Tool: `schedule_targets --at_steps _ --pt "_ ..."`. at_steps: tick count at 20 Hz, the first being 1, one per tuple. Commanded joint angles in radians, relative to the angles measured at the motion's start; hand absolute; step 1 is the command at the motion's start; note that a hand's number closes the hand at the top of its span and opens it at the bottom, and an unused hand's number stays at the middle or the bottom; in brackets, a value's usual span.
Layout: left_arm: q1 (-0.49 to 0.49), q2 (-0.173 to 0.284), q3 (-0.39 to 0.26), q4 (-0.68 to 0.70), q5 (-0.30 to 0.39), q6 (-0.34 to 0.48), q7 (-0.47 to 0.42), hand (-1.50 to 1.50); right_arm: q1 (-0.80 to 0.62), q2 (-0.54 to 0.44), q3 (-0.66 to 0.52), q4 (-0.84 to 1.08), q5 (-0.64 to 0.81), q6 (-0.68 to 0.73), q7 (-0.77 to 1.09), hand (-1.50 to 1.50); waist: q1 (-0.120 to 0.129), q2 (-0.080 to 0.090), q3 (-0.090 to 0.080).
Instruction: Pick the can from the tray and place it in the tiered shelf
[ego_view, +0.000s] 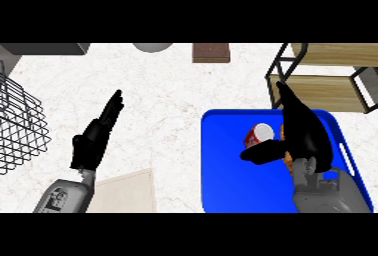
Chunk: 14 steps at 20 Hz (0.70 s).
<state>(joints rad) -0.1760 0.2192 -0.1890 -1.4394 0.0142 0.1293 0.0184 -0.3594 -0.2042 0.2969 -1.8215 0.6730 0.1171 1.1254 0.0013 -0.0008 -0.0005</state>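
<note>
A blue tray (229, 175) sits on the pale, speckled counter (170, 90), down at the right side. A red and white can (258, 135) stands upright inside the tray, near its far end, with its pale round end facing up.

The right hand (303, 132) is over the tray, just beside the can. Its fingers are long and straight and point away toward the shelf. Its thumb (258, 151) sticks out to the left, right under the can. The thumb looks like it is touching the can or very close to it, but I cannot tell which. The hand is not wrapped around the can. Something small and orange (288, 155) peeks out from under the hand, and I cannot tell what it is.

The tiered shelf (332, 75) stands past the tray at the far right. It has a thin black frame and light wooden boards.

The left hand (96, 135) is on the other side, well apart from the tray. Its fingers are straight and together, pointing up and away. It holds nothing.

A black wire basket (18, 130) is at the left edge. A pale board (125, 192) lies near the left arm. At the far edge there is a grey round thing (153, 47), a brown block (210, 52), and a grey box (44, 49).
</note>
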Motion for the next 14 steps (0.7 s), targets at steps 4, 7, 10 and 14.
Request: schedule_targets --at_steps 4,7,10,14 --pt "-0.001 0.013 0.061 0.094 0.011 -0.053 -0.086 0.00 0.052 0.042 -0.002 -0.027 0.040 0.066 0.105 -1.50 -0.008 0.001 0.000" --pt "-0.023 -0.028 0.034 0.034 -0.028 -0.009 -0.014 0.00 0.035 0.049 -0.030 0.062 0.053 0.067 0.052 -1.50 -0.002 0.001 0.000" --pt "0.011 -0.024 0.042 0.039 -0.028 -0.031 -0.056 0.00 0.022 0.086 -0.016 0.092 0.101 0.069 0.071 -1.50 0.000 0.001 0.000" --pt "-0.028 -0.077 0.031 0.088 -0.077 0.009 -0.048 0.00 0.033 0.101 -0.044 0.071 0.120 0.087 0.058 -1.50 -0.004 0.001 0.000"
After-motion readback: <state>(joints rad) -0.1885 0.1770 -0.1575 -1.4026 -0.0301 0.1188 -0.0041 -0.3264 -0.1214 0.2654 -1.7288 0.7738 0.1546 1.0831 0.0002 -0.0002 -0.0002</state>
